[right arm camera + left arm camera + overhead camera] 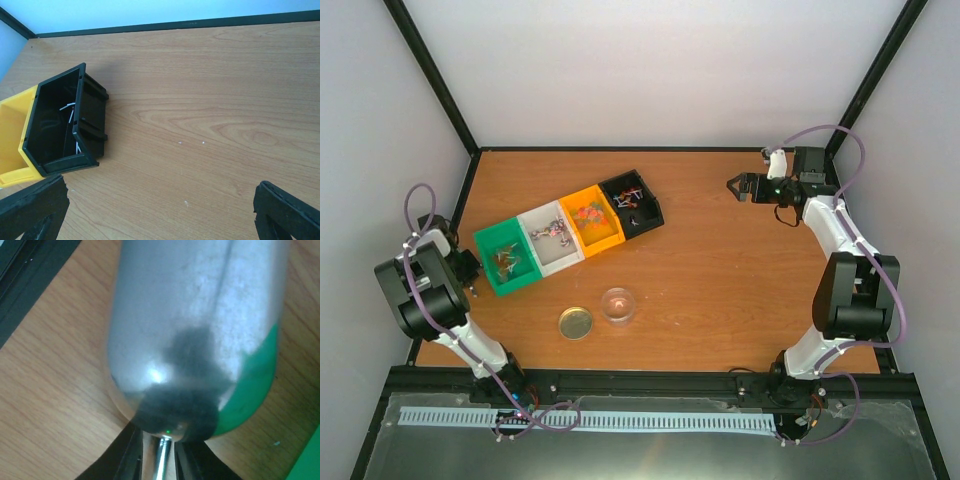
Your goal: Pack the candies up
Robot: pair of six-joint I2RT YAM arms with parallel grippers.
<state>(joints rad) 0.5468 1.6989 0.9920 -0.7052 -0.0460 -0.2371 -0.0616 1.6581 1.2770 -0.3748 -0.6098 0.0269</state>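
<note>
Lying in bins (pixel 516 284), candies (pixel 505 262) sit near left gripper (pixel 468 268).

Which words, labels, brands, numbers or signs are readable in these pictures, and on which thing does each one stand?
No text can be read anywhere.
Green bin, white bin, orange bin, black bin: no label shows.
Candies: any print on the wrappers is too small to read.
Gold lid, clear jar, metal scoop: plain.
White strip below the table: only fine slots, no figures.
</note>
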